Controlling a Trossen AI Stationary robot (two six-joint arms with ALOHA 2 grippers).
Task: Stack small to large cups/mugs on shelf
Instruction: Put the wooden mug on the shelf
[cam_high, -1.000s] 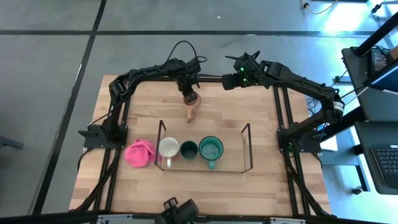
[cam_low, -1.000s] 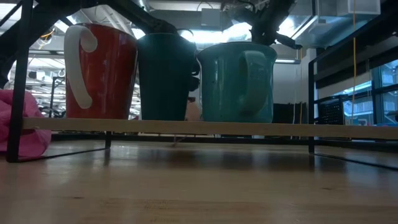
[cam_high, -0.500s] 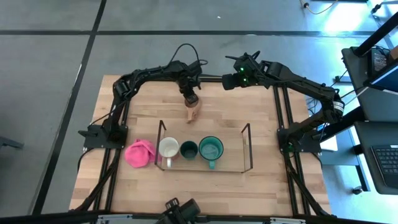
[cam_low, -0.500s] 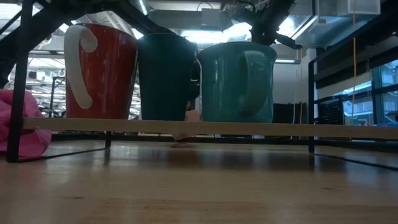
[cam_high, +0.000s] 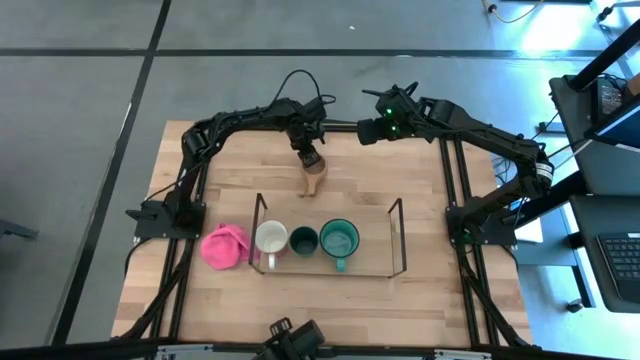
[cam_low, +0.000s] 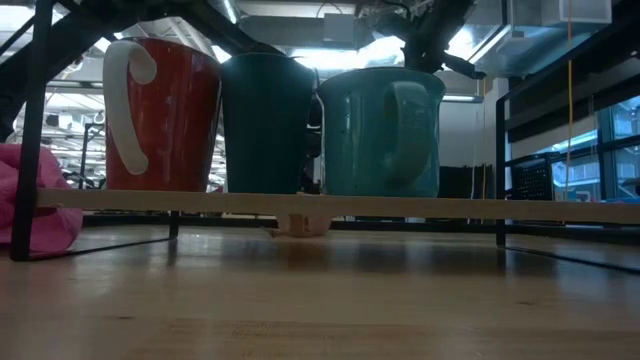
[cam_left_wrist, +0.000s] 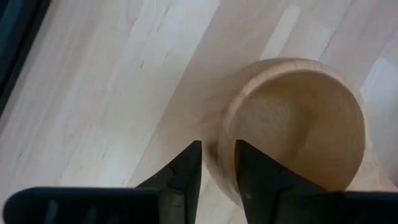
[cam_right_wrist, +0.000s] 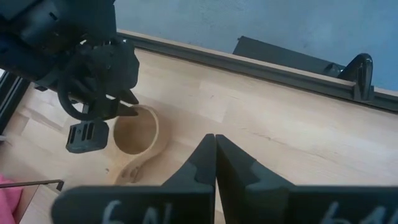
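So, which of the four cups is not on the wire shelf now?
The tan wooden cup: it stands on the bare table behind the shelf, at the left gripper. The other three sit on the shelf.

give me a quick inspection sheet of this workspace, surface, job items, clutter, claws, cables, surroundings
surface: wooden table, black metal frame along its sides
job's things: wire shelf holds three mugs in a row: white-rimmed mug, dark green cup, teal mug; tan wooden cup stands upright on the table behind the shelf, handle pointing toward the shelf
clutter: pink lumpy item on the table beside the shelf's end, next to the white-rimmed mug
grippers: left claw open, its fingers straddling the wooden cup's rim; right claw shut, holding nothing, at the table's far edge
cables: black cable loop above the left arm
surroundings: grey floor; desk with keyboard beside the table
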